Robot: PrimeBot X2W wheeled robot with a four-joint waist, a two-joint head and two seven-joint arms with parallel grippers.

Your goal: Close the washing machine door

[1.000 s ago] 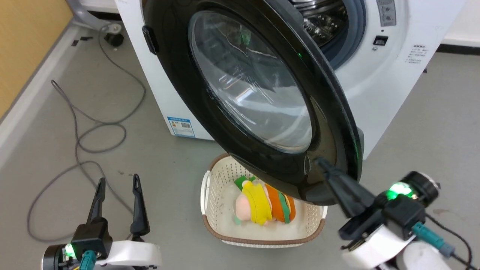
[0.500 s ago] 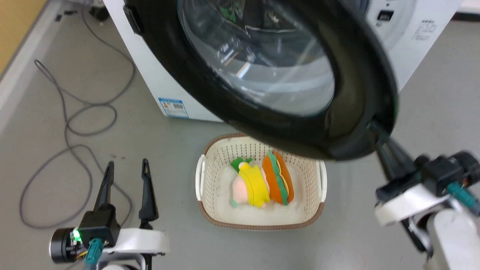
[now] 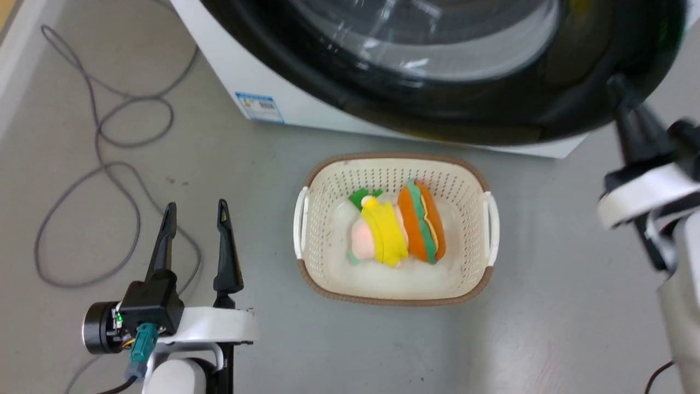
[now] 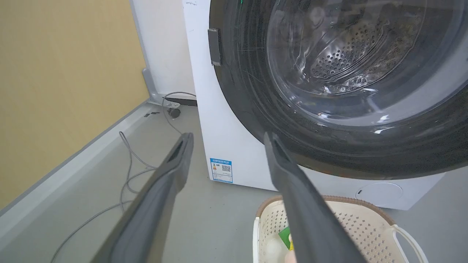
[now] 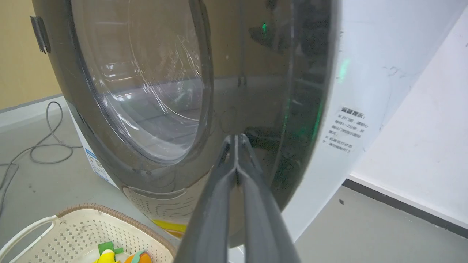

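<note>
Smooth grey floor (image 3: 547, 306) | glossy round washing machine door (image 5: 256, 73) | right gripper (image 5: 237, 138) pressed together against it | left gripper (image 3: 196, 204) spread

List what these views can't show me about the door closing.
1. Latch and gap: the washing machine door is cut off by the head view's top edge; in the right wrist view its rim hides the gap to the washing machine.
2. Contact of the right gripper: motion-blurred in the head view, dark against the rim.
3. Inside the drum: left wrist view, reflections on the glass.
4. warning label: right wrist view, print too small.
</note>
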